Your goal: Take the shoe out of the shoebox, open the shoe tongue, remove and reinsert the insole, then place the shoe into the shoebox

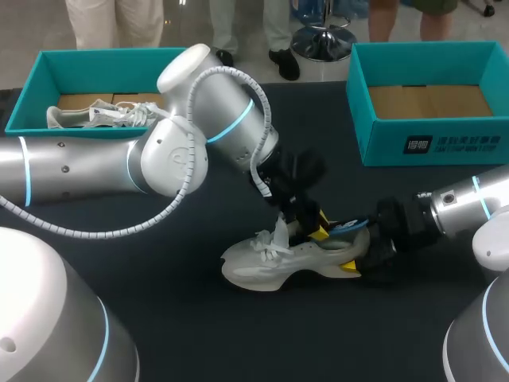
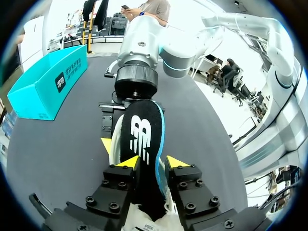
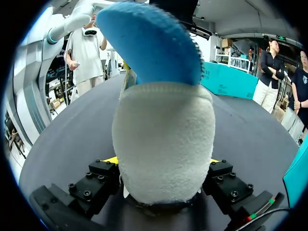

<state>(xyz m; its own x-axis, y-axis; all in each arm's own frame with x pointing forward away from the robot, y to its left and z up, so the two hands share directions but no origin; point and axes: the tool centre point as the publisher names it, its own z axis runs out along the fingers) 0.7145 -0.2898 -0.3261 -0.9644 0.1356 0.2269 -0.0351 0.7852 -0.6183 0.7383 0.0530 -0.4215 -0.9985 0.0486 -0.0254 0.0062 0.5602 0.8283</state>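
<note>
At the far left, the open teal cardboard shoebox (image 1: 103, 68) holds a second white sneaker (image 1: 95, 114); it plays no part in the present hold.

The left gripper (image 2: 147, 163) is open around the black foam insole with a blue edge (image 2: 142, 130), its yellow tips at the insole's two sides just above the shoe's opening. The pinch is still to come and the foam is soft. I judge that a pull or push out of line with the shoe could let the insole slip, or fold it and jam it at the collar.

The white lace-up sneaker (image 1: 278, 263) rests sole-down on the dark table (image 1: 199, 334), between the two boxes. Its loose white laces (image 1: 270, 239) lie right beside the left fingers and could catch on them.

The right gripper (image 3: 161, 161) is closed on the sneaker's padded heel. If that hold gives, the sneaker would probably lift or twist along with the insole.

The second teal shoebox (image 1: 382, 143), at the right, stands well apart.
</note>
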